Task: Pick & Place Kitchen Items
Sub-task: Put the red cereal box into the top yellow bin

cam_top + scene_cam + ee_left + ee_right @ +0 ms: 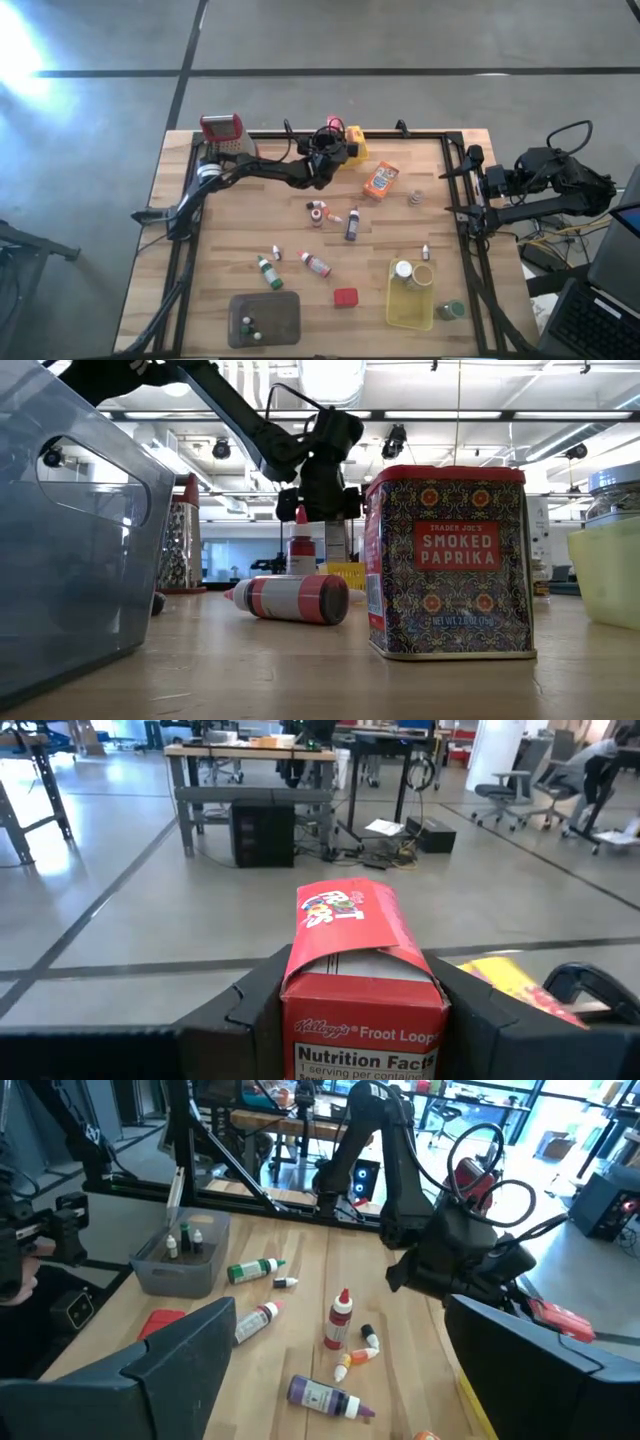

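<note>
Red cardboard Froot Loops mini-box [362,982] stands upright, pinched betw. left gripper [360,1020] fingers at table's far edge; right gripper [335,1355] spread wide, empty, well apart.

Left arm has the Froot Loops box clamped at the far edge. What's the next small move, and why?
Probably settle it where it is, then open the left gripper to let go. The left gripper is shut on the Froot Loops box, with a yellow box close beside it, so settling it first avoids tipping into it. The right gripper waits open at the table's right side.
</note>
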Robot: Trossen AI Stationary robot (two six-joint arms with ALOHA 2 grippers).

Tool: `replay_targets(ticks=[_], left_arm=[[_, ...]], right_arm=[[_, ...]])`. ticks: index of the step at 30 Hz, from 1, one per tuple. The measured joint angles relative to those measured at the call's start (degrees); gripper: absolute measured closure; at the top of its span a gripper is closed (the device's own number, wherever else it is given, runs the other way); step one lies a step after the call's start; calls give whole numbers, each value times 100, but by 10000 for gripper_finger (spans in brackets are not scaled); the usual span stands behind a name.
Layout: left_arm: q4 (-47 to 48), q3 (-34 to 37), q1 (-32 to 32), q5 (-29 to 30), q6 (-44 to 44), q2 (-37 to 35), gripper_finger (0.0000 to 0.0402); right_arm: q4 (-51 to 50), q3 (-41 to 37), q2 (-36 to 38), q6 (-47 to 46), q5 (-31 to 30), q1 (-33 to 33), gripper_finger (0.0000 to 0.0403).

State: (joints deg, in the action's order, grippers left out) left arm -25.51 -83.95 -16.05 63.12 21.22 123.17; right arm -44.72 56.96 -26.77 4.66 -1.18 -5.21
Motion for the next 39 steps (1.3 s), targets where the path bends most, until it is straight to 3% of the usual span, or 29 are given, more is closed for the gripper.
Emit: replay_targets(ticks=[7, 33, 39], left_arm=[[27, 31, 4, -30, 169, 0, 219], [113, 40, -72, -352, 543, 22, 217], [111, 40, -72, -362, 392, 22, 191]], right_arm=[[-1, -1, 1, 3, 1, 0, 46], [-1, 1, 1, 1, -1, -2, 125], [-1, -1, 1, 1, -1, -1, 141]])
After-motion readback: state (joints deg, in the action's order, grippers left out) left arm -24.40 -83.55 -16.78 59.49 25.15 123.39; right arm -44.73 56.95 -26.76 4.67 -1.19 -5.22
